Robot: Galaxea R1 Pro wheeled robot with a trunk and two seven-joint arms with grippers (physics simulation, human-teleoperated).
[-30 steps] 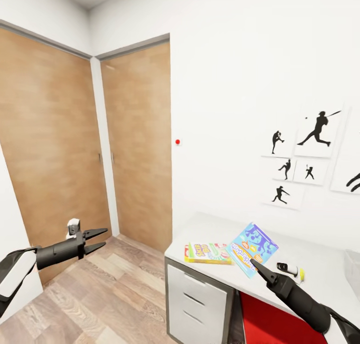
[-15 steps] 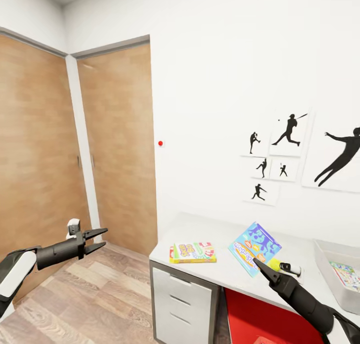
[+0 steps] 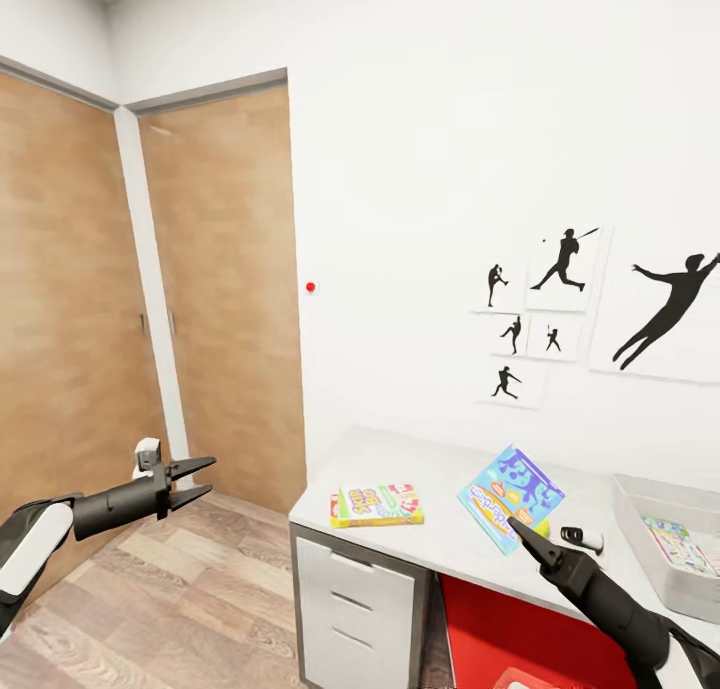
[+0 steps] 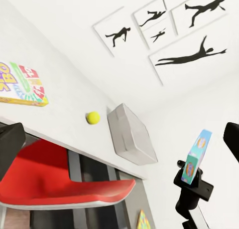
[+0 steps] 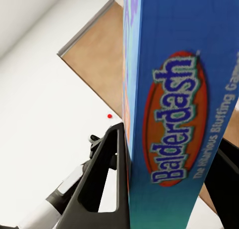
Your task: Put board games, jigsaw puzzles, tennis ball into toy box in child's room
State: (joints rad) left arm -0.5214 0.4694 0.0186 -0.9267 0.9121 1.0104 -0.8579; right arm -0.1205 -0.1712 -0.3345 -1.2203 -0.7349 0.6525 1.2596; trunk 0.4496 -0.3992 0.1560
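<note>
My right gripper [image 3: 518,525] is shut on the light blue board game [image 3: 510,493], holding it tilted above the table [image 3: 400,457]; in the right wrist view its "Balderdash" face [image 5: 174,119] stands against a finger [image 5: 107,164]. A yellow-green-red board game [image 3: 377,505] lies flat near the table's left end. The tennis ball [image 4: 92,117] rests on the table beside the toy box [image 4: 130,134]. The toy box [image 3: 640,509] stands at the right end of the table, with a colourful flat item [image 3: 680,545] inside. My left gripper [image 3: 210,474] hovers open over the floor, well left of the table.
A red chair [image 3: 520,629] is tucked under the table beside white drawers [image 3: 355,599]. Wooden wardrobe doors [image 3: 220,289] line the left wall. Black baseball silhouette pictures [image 3: 560,264] hang above the table. Wood-plank floor [image 3: 170,599] lies between my left arm and the drawers.
The whole view has swung right, so the doors slid left and the toy box came into sight. Both arms keep their pose, and the blue game stays in my right gripper.
</note>
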